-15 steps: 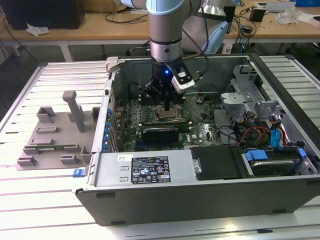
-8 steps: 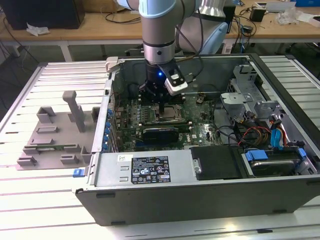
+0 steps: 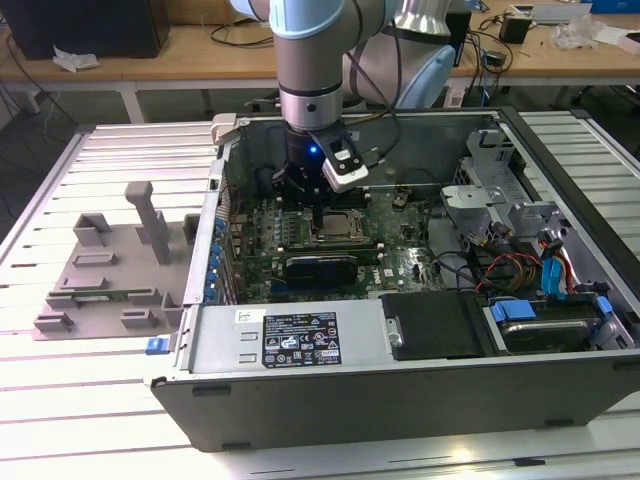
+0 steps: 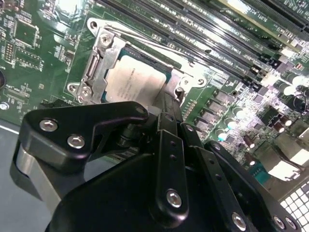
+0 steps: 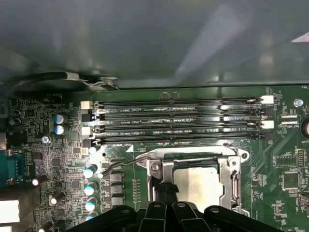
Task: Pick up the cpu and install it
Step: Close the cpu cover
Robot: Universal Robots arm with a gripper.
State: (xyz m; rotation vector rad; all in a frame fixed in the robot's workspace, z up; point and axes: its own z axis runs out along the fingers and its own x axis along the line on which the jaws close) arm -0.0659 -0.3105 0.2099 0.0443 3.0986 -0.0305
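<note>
Your tool sits at the edge of the cpu, which lies flat in the socket frame, apparently seated. The tool is closed.

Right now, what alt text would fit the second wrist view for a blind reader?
The cpu sits inside the metal socket frame on a green motherboard. The black gripper reaches to the cpu's edge; memory slots run beyond.

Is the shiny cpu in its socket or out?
In. In the second wrist view the cpu lies flat inside the metal socket frame on the green motherboard.
</note>
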